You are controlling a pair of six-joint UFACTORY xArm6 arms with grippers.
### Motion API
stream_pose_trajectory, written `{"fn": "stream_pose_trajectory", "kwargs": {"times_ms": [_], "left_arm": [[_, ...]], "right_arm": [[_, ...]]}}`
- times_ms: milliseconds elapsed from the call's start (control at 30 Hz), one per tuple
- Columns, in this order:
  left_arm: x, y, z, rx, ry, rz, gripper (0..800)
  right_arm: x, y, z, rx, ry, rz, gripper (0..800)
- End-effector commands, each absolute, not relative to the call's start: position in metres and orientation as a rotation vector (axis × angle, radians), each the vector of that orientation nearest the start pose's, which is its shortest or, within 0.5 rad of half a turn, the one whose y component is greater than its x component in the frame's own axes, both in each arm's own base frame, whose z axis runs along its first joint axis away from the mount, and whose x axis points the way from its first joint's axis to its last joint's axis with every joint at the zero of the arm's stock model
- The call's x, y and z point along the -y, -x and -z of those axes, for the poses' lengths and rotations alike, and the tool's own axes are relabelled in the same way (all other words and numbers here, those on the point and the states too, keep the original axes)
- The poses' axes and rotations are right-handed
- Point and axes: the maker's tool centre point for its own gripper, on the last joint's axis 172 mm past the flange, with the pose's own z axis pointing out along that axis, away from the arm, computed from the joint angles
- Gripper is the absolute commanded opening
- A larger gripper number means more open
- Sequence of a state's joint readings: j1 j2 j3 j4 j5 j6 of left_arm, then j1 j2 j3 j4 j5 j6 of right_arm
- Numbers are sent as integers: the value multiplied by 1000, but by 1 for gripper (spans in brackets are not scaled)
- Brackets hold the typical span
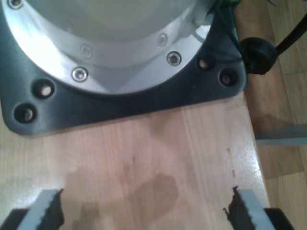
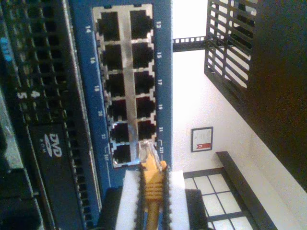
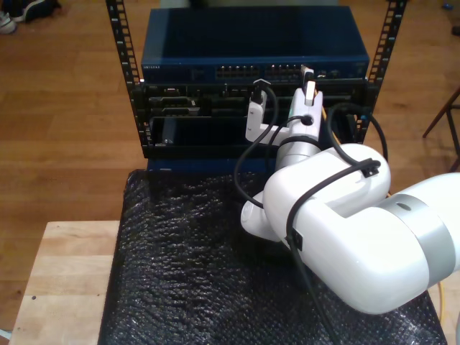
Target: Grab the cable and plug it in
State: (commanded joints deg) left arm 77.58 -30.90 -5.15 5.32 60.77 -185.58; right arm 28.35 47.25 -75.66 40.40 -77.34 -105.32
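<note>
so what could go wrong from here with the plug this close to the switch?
1. The clear plug sits at the rim of the port block, near its end ports, not squarely in one; pushing now could jam it on the metal edge.
2. My second hand holds the cable just behind the plug, so a skewed push could bend the tip.

Warm indoor light, fairly bright. Glare blooms on the metal ring (image 1: 120, 72) in the first wrist view, which is soft and blurred throughout. The second wrist view blows out on the white wall (image 2: 201, 91); the near yellow cable (image 2: 152, 187) is slightly unfocused. The exterior view is sharper, with soft shadows.
</note>
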Motion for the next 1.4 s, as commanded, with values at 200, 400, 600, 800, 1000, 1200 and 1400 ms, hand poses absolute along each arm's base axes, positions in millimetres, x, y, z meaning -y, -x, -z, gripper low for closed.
{"fn": "stream_pose_trajectory", "kwargs": {"times_ms": [200, 400, 600, 800, 1000, 1200, 1400], "left_arm": [[-122, -8, -32, -2700, 2248, 351, 800], [-122, -8, -32, -2700, 2248, 351, 800], [-122, -8, -32, -2700, 2248, 351, 800], [-122, -8, -32, -2700, 2248, 351, 800], [-122, -8, -32, -2700, 2248, 351, 800], [-122, -8, -32, -2700, 2248, 351, 800], [-122, -8, -32, -2700, 2248, 351, 800]], "right_arm": [[-150, -664, -273, -921, -1197, -1162, 0], [-150, -665, -274, -922, -1196, -1164, 0], [-150, -665, -273, -924, -1196, -1164, 0], [-151, -664, -274, -923, -1196, -1165, 0], [-154, -667, -272, -933, -1201, -1168, 0], [-156, -668, -273, -935, -1197, -1174, 0], [-156, -669, -274, -934, -1198, -1176, 0]]}}
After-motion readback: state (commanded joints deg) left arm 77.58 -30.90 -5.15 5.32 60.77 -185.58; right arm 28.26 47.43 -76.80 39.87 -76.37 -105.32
